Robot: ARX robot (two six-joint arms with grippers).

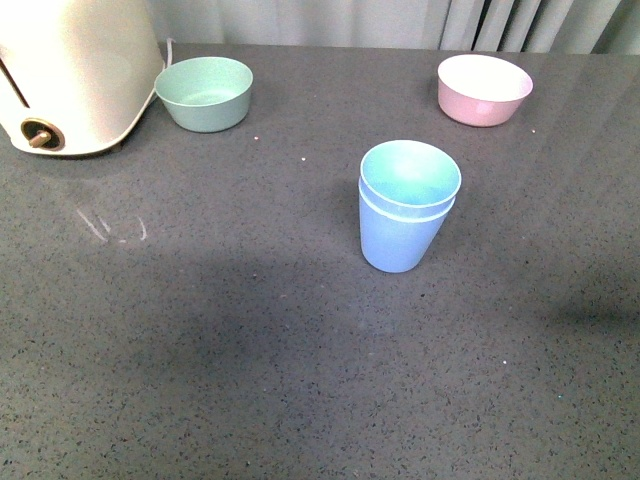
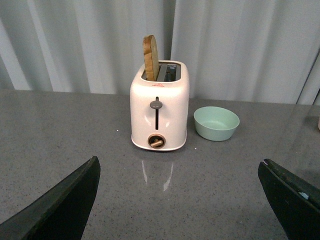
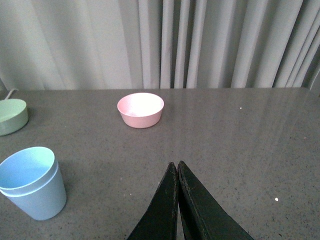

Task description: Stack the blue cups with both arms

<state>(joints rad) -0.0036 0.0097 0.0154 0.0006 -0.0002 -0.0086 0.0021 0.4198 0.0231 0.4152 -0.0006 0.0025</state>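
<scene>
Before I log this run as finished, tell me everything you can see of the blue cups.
The blue cups are two matching light blue tumblers, tapered and handleless, plastic by the look, with paler aqua insides. One sits nested inside the other, its rim standing proud of the outer rim and tipped slightly, so the stack is not quite seated square. The pair stands upright on the grey speckled table, near the middle, apart from both bowls. Nothing else touches it; neither gripper is on it. The right wrist view shows the same nested pair.

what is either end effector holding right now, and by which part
Nothing. The left end effector is open over bare table; the right end effector is shut with nothing between its jaws. The blue cups stand nested, untouched.
</scene>
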